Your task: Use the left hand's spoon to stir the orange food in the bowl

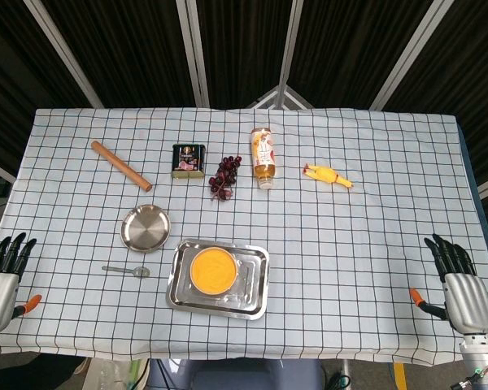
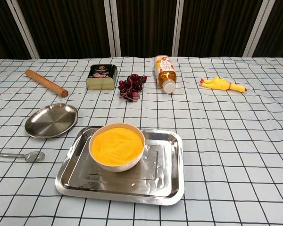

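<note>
The left hand (image 1: 2, 272) is seen at the near left corner of the surface (image 1: 374, 244) in the head view, with its dark fingers (image 1: 8, 250) held apart and pointing away from the robot; nothing is held in it. An orange-tipped thumb is turned inward toward the middle. The right hand (image 1: 457, 280) is placed at the near right edge in the same manner, fingers apart and extended forward, palm down, with nothing grasped. Neither hand is shown in the chest view.

The spoon (image 2: 20, 155) is laid flat on the checked cloth, well apart from the left hand, with its bowl end toward the tray (image 2: 165, 186) and its handle pointing left. It is found just in front of a round steel plate (image 2: 51, 120).

The bowl (image 2: 116, 147) filled with orange food (image 2: 115, 143) is set in the left part of the rectangular steel tray, near the front middle of the surface.

Along the far side, a wooden rolling pin (image 2: 45, 83), a dark tin (image 2: 101, 76), a bunch of dark grapes (image 2: 131, 87), a bottle (image 2: 164, 73) lying on its side and a yellow rubber chicken (image 2: 221, 84) are arranged from left to right.
</note>
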Available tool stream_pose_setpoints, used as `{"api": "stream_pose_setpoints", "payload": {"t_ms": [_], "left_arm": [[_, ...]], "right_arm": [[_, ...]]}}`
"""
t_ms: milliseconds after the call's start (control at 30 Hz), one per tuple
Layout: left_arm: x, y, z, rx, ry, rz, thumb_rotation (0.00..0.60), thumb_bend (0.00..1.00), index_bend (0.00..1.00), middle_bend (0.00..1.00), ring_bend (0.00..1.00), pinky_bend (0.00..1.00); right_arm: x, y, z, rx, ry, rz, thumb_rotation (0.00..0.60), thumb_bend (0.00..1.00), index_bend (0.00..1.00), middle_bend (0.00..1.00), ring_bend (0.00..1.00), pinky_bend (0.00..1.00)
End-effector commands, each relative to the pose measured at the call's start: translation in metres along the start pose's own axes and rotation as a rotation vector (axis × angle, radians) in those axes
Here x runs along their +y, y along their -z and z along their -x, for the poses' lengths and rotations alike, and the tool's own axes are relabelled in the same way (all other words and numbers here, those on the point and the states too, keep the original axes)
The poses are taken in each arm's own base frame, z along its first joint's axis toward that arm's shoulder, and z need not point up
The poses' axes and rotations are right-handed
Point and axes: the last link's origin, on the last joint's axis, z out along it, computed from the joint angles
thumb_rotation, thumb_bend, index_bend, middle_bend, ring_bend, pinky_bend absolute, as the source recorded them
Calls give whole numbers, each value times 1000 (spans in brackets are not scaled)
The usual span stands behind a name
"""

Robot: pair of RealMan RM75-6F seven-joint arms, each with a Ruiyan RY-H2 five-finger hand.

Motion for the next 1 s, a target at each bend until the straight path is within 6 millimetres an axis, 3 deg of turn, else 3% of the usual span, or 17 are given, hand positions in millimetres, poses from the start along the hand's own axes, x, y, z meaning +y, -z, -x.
{"api": "stream_pose_setpoints", "payload": {"t_ms": [33, 167, 233, 300, 367, 400, 467, 567, 633, 767, 1000], "left_arm": [[0, 0, 0, 1, 0, 0, 600, 72, 0, 0, 0, 7], [0, 0, -1, 1, 2, 1, 600, 72, 0, 0, 0, 9], [1, 1, 0, -3, 3, 2, 600, 72, 0, 11, 16, 90], [1, -1, 0, -7, -5, 3, 600, 80, 0, 165, 185, 317], [1, -6, -1, 1, -27, 8, 600, 99, 24, 533, 558, 651], [2, -10, -1, 7, -36, 12, 600, 106, 64, 645, 665, 739], [5, -16, 3, -33, -20, 4, 600, 155, 279, 871, 864, 911], [12, -27, 10, -120, 20, -11, 600, 273, 471, 991, 982, 996], [18, -37, 13, -159, 10, -14, 600, 347, 523, 1000, 1000, 1000], [30, -56, 23, -199, -47, -11, 600, 443, 538, 1000, 1000, 1000], [60, -81, 37, -234, -88, 4, 600, 477, 534, 1000, 1000, 1000]], "right_arm": [[0, 0, 0, -1, -1, -1, 600, 339, 0, 0, 0, 0], [0, 0, 0, -1, -2, 1, 600, 339, 0, 0, 0, 0], [0, 1, -1, 0, -3, 0, 600, 338, 0, 0, 0, 0], [0, 1, 0, 0, 0, 0, 600, 339, 0, 0, 0, 0], [-1, 0, 0, -3, 2, 1, 600, 339, 0, 0, 0, 0], [-1, 0, 1, -5, 2, 2, 600, 339, 0, 0, 0, 0], [-1, -1, 1, -6, 3, 3, 600, 339, 0, 0, 0, 0], [-2, -1, 2, -7, 2, 0, 600, 339, 0, 0, 0, 0], [-3, -2, 3, -11, 3, -4, 600, 339, 0, 0, 0, 0], [-3, -2, 3, -20, 2, -3, 600, 339, 0, 0, 0, 0], [-2, -2, 2, -19, -5, 1, 600, 339, 0, 0, 0, 0]]}}
